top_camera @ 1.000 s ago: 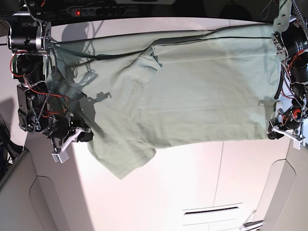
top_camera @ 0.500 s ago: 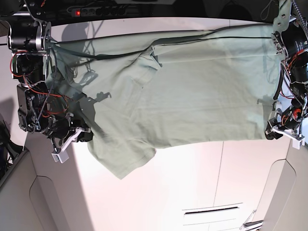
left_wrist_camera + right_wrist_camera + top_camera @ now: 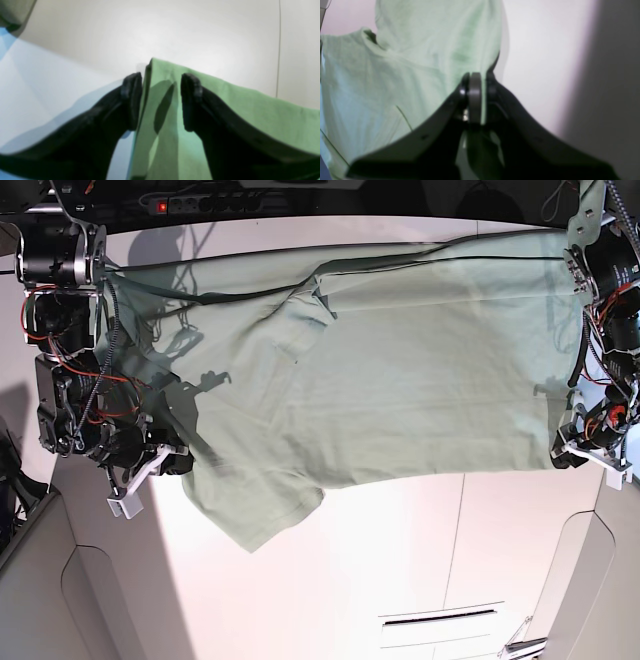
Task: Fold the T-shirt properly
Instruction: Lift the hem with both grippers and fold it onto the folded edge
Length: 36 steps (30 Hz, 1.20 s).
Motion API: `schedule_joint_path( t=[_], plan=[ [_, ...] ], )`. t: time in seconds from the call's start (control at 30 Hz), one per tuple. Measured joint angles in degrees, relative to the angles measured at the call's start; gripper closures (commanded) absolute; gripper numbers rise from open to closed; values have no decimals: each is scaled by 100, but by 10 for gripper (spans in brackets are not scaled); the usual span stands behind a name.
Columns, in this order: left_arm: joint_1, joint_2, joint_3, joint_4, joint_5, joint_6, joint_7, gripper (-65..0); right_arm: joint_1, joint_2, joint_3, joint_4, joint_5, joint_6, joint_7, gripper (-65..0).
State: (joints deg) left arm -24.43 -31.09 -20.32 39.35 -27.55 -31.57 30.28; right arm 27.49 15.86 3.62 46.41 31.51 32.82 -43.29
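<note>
Pale sage-green cotton T-shirt (image 3: 400,370) spread on white table (image 3: 400,580) | left gripper (image 3: 161,100): fingers parted astride its folded edge | right gripper (image 3: 476,97): pinching its fabric

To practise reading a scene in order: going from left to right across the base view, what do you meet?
Right gripper at the shirt's edge → short sleeve hanging toward the bottom → folded-in other sleeve → broad body of the T-shirt → left gripper at the shirt's far corner.
</note>
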Motion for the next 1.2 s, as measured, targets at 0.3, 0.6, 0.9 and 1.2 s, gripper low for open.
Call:
schedule_joint_path(
  t=[0.3,0.6,0.9,1.2],
  plan=[
    [15,0,0,0,11,-20,11,0,0,0,0,2,0,0,0,0],
    [118,-125,0,24,-321,-48,-9,0,-354,0,4,1421,103,-63,-765,0],
    [1460,-208,-1095,1493,-1989,-769,1174,0,-2048,-17,621,4277,103,-24,-1381,0],
    [2920,-219,-2557,3045,-3482,-778,2848,0,-2990,-2,1753,5058,658,-22,-2015,0]
  ],
)
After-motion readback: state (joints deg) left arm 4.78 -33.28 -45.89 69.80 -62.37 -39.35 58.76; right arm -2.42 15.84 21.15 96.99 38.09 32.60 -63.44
